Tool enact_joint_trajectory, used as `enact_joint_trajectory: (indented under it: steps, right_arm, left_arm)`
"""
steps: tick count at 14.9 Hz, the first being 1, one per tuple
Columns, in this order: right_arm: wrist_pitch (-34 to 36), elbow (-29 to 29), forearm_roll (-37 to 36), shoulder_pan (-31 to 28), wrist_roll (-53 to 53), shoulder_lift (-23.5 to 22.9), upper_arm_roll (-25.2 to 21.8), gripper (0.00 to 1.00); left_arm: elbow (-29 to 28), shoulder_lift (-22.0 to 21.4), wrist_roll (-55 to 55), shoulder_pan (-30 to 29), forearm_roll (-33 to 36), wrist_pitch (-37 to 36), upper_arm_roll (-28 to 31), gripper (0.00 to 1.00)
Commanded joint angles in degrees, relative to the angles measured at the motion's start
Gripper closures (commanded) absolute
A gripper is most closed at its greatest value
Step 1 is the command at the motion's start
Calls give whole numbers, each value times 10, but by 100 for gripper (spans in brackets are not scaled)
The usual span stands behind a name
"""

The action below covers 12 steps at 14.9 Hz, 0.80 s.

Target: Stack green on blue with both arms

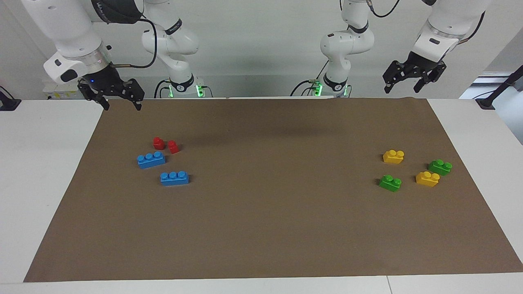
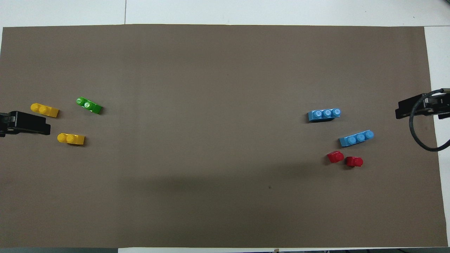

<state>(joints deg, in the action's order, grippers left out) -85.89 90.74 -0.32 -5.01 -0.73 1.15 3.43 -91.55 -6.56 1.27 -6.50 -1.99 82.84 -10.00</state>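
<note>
Green bricks [image 1: 390, 182] and blue bricks [image 1: 174, 178] sit well apart, untouched; left tool [image 1: 412, 80] and right tool [image 1: 111, 94] hang wide, so grabbing comes first.

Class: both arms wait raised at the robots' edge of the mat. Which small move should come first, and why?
Probably lower the open left gripper toward a green brick: both greens lie at its end, and the blue bricks lie under the open right gripper's end, all unstacked.

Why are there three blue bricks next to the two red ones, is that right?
Not quite: there are two blue bricks, one and another, not three. The facing view shows both lying beside the two red bricks, toward the right arm's end of the table.
</note>
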Motion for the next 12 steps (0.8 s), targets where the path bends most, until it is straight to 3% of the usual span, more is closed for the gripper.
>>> enact_joint_trajectory:
  steps: [1,12]
  right_arm:
    - [-7,7,-7,-3,-1,7,4,0]
    - [-21,29,-9,-7,4,17,4,0]
  left_arm:
    - [-4,-3,-5,-5,-7,8,1,0]
    - [-6,-2,-5,-5,-7,14,1,0]
